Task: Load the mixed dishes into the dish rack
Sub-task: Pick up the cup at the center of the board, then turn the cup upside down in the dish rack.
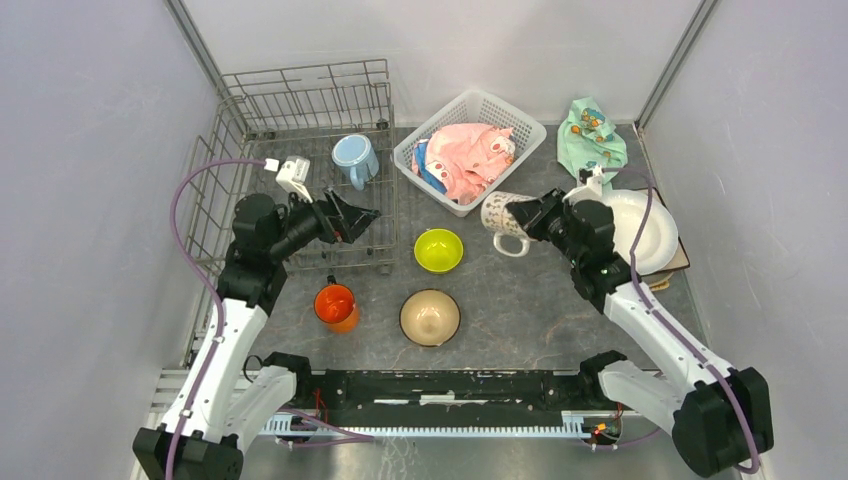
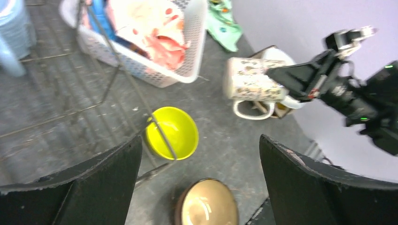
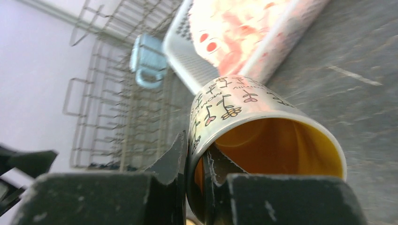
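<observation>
My right gripper [image 1: 530, 213] [image 3: 197, 152] is shut on the rim of the white patterned mug [image 1: 500, 217] [image 2: 253, 79] [image 3: 237, 105], one finger inside and one outside. The mug is tipped on its side with its handle toward the front of the table. My left gripper [image 1: 366, 216] [image 2: 202, 183] hangs open and empty at the near right corner of the dish rack [image 1: 300, 105]. A light-blue mug [image 1: 355, 158] [image 3: 148, 61] lies in the rack. On the table sit a lime-green bowl [image 1: 438, 250] [image 2: 176, 133], a tan bowl [image 1: 430, 317] [image 2: 209, 206] and an orange mug [image 1: 336, 306]. A white plate [image 1: 648, 235] lies at the right.
A white lattice basket [image 1: 505, 112] holding a pink cloth [image 1: 470, 160] stands behind the bowls. A mint-green cloth [image 1: 592, 135] lies at the back right. The white plate rests on a dark square plate [image 1: 684, 263]. Grey walls close in both sides.
</observation>
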`<action>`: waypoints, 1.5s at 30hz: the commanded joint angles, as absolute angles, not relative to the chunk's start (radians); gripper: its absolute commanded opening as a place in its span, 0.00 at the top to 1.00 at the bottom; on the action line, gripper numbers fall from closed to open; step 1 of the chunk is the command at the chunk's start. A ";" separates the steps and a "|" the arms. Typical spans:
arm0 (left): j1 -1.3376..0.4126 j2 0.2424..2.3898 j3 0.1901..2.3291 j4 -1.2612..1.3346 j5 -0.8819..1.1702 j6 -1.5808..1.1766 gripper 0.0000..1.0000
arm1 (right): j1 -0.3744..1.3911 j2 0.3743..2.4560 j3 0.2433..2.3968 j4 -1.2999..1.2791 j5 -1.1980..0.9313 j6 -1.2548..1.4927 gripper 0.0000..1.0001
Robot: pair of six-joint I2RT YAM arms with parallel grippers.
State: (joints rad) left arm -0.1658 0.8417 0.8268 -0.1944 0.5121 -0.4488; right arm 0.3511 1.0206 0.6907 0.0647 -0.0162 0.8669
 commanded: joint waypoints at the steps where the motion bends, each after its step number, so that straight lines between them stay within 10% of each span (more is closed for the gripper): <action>1: -0.169 0.806 0.784 -0.006 0.666 -0.634 0.00 | 0.358 0.954 0.602 0.582 -0.234 1.005 1.00; 21: -0.512 0.878 0.620 0.494 0.577 -0.874 0.00 | 0.595 1.016 0.612 1.248 -0.206 1.203 1.00; 45: -0.686 1.141 0.606 0.990 0.543 -0.879 0.14 | 0.665 1.009 0.599 1.328 -0.210 1.264 1.00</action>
